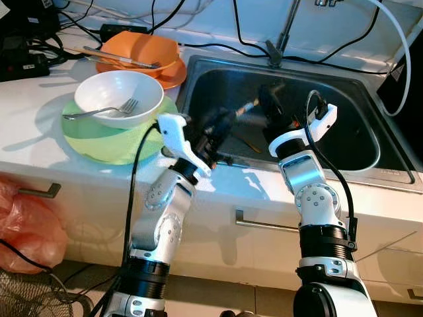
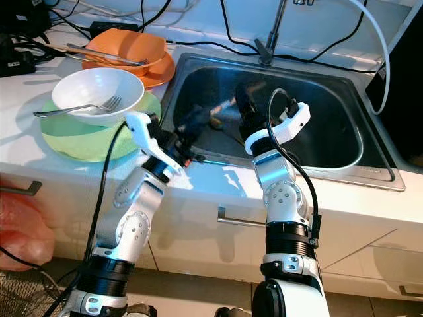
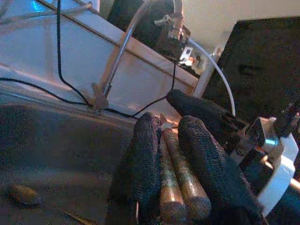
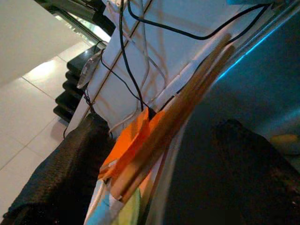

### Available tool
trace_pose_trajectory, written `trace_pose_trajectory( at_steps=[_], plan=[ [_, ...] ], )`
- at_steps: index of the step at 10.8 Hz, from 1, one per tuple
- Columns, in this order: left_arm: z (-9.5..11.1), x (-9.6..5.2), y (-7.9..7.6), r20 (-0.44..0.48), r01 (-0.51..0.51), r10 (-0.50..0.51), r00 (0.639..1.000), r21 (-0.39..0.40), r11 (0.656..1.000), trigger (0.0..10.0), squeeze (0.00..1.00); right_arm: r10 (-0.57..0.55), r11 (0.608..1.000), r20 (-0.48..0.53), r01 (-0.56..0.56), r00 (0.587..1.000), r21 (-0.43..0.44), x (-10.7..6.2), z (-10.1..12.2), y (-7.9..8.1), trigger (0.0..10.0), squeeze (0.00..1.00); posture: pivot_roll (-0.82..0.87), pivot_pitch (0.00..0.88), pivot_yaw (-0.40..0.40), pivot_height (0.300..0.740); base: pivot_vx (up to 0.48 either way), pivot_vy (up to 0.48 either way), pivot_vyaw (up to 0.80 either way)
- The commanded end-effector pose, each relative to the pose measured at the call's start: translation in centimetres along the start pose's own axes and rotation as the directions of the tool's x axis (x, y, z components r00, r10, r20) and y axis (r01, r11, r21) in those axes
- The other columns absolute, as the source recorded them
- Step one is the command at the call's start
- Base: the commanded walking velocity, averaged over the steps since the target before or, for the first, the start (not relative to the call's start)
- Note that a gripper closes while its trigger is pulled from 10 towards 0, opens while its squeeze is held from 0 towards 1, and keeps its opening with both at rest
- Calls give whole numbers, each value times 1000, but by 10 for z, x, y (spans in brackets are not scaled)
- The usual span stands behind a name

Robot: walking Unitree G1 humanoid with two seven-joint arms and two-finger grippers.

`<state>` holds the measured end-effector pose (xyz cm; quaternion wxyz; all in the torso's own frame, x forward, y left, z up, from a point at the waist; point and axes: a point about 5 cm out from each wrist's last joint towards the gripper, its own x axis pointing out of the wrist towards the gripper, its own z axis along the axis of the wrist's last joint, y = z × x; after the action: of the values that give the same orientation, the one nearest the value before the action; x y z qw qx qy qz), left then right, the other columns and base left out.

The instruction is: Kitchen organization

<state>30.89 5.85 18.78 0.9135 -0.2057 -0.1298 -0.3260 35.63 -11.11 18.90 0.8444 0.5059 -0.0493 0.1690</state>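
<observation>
Two wooden chopsticks [image 3: 176,180] sit clamped in the left gripper [image 3: 173,154] over the sink [image 1: 370,142], right gripper [image 1: 268,105] unclear.

Silver arms, white wrists, black cables

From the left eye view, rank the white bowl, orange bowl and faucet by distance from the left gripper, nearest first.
1. White bowl, on the green plate on the counter, left of the left gripper.
2. Faucet, behind the sink.
3. Orange bowl, at the back left of the counter.
</observation>
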Motion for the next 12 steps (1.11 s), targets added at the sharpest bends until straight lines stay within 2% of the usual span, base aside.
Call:
trace_pose_trajectory(
  at_steps=[1,7,8,12],
  plan=[
    [-6,2,-6,-41,38,-38,998,8,999,10000,0,11,999,4,-11,1000,37,0,-1,3,10000,0,123,75,-86,740,0,0,0],
    [-9,1,-9,-77,82,-80,994,27,996,10000,0,2,999,-3,-2,1000,45,0,-2,3,10000,0,125,83,-87,740,0,0,0],
    [-10,1,-9,-80,82,-79,994,33,996,10000,0,-3,999,-1,3,1000,46,0,-2,2,0,0,125,84,-89,740,0,0,0],
    [-10,0,-9,-85,80,-76,994,52,995,10000,0,-5,999,0,5,1000,53,0,-2,3,0,0,125,86,-89,740,0,0,0]
  ],
)
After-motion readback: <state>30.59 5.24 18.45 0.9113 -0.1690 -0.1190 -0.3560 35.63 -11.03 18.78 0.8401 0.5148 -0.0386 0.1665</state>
